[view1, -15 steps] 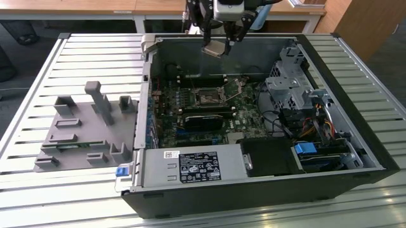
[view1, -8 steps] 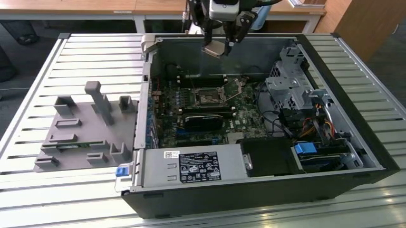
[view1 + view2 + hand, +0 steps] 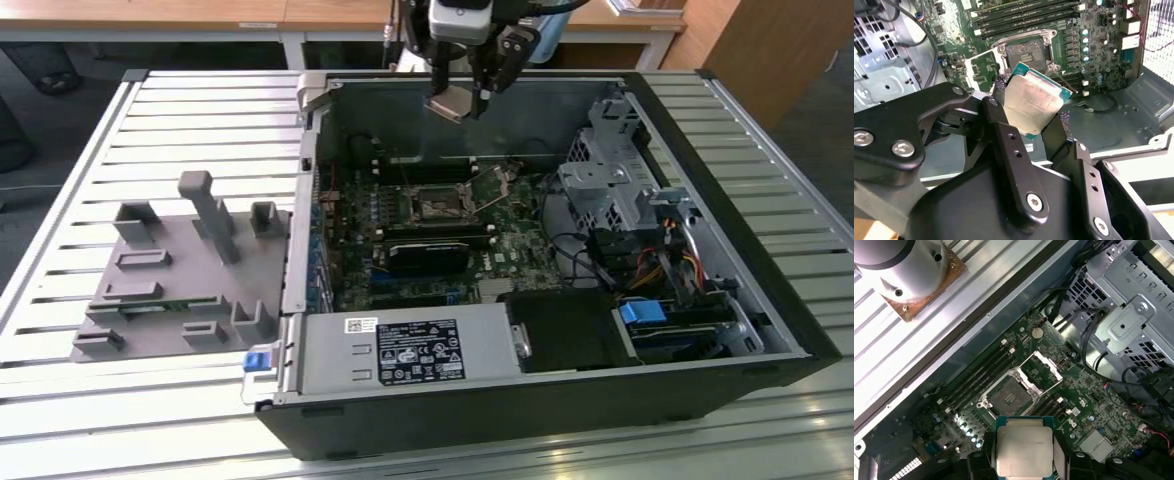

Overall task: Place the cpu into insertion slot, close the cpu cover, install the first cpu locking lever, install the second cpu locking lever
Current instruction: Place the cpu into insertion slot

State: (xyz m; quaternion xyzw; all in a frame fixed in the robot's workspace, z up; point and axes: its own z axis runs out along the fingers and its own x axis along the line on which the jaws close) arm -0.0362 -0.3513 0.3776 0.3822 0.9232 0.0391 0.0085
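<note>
My gripper [image 3: 461, 100] hangs high over the back of the open computer case, shut on the cpu [image 3: 451, 104]. The cpu is a flat square chip with a dull silver top [image 3: 1031, 102] and a green edge, pinched by its sides between the two black fingers [image 3: 1004, 135]; it also shows in the first wrist view [image 3: 1024, 447]. Below it on the motherboard lies the insertion slot [image 3: 437, 205] [image 3: 1025, 52] [image 3: 1006, 397], bare and open. The cpu cover [image 3: 1041, 370] [image 3: 985, 65] stands flipped up beside the slot. The locking levers show beside the slot.
The black case [image 3: 747, 340] rests on a slatted metal table [image 3: 107, 130]. Inside are long black memory slots [image 3: 1024, 17], a silver drive cage [image 3: 607, 190], cables [image 3: 667, 265] and a power supply [image 3: 400, 350]. A grey fixture block [image 3: 187, 270] sits at the exterior view's left.
</note>
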